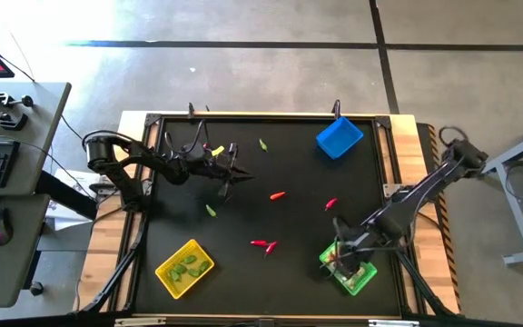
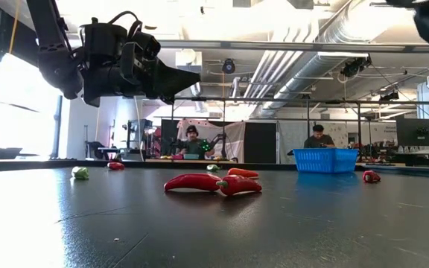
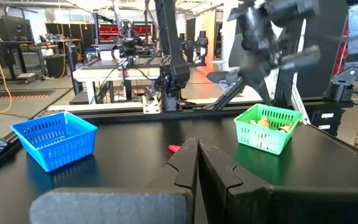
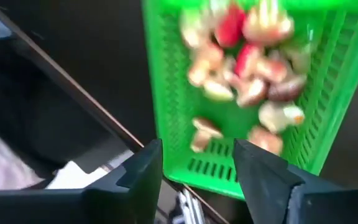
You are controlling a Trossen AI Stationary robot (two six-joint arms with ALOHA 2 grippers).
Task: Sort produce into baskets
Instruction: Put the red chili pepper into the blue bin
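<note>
The right gripper hung over the bright green rectangular plastic basket at the table's near right corner, its two dark fingers spread apart with nothing between them. Inside that basket lay a heap of small whitish-pink toy bulbs with a few red pieces among them.

The left gripper was held above the table's far left part, its fingers pressed together and holding nothing. In the low view it showed as a dark shape well above the tabletop.

The yellow rectangular plastic basket sat near the table's near left corner with several small green toy pods in it. The blue rectangular plastic basket stood at the far right, and nothing lay in it.

Loose produce lay scattered on the black table: a pair of thin red chili-like pieces touching each other near the middle, an orange-red piece farther back, a red piece nearer the right arm, a green pod below the left gripper, another green pod near the far edge, and a yellowish piece by the left arm

People sat at benches in the room beyond the table
</note>
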